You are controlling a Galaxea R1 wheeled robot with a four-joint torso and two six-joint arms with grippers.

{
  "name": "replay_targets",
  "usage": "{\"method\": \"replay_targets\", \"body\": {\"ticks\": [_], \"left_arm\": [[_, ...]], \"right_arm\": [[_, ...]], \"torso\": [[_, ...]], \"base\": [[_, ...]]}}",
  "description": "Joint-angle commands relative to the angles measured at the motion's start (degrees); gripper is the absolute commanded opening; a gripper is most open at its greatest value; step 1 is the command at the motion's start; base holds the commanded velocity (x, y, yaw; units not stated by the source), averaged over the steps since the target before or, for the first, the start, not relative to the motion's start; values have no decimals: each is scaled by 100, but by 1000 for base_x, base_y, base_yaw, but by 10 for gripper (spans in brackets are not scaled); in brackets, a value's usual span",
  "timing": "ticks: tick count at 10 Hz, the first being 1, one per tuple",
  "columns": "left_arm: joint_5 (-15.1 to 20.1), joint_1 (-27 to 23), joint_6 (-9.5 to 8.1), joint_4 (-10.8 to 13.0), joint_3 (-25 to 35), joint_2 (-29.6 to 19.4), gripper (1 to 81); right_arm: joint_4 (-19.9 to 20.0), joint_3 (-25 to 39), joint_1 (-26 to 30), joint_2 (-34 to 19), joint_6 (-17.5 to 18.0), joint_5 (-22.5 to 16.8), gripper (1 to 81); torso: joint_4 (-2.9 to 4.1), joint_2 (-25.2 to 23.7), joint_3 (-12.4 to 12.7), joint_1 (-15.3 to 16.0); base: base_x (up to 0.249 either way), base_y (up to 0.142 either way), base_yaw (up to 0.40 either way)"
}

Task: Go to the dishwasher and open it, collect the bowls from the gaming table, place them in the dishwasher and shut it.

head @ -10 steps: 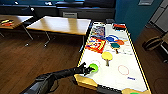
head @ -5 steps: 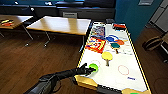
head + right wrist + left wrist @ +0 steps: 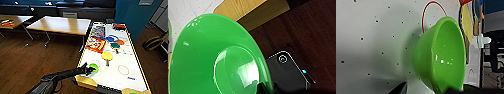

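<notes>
Head view puts my left arm reaching in over the near left corner of the gaming table (image 3: 117, 80), with the left gripper (image 3: 89, 70) right at a small green bowl (image 3: 94, 67) that stands near that corner of the white worktop. The bowl lies just ahead of the jaws, touching or nearly so; I cannot tell whether they are open around its rim or already closed on it. Being round, the bowl has no long axis to line up with, so what matters is its rim against the jaws. In the left wrist view the bowl (image 3: 441, 55) sits close in, its rim toward the dark parts at the picture's edge, with a red ring printed on the worktop just behind it.

The right wrist view has a wider green bowl (image 3: 215, 57) large before it, over the wooden corner of the table and the dark floor; how the right jaws stand I cannot tell.

Further up the worktop lie a yellow paddle (image 3: 107, 56), a dark green paddle (image 3: 115, 46) and a colourful board game (image 3: 96, 45), all well apart from the bowl. I judge nothing blocks the left arm.
</notes>
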Motion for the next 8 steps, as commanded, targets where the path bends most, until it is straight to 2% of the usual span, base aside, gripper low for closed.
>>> {"method": "replay_targets", "body": {"ticks": [1, 8], "left_arm": [[255, -788, -26, -27, 68, 191, 811], [273, -806, -17, -27, 103, 50, 811]], "right_arm": [[-88, 62, 311, -418, -25, -252, 10], [-88, 79, 320, -418, -25, -261, 10]], "torso": [[0, 0, -2, 0], [0, 0, 0, 0]], "base": [[0, 0, 0], [0, 0, 0]]}}
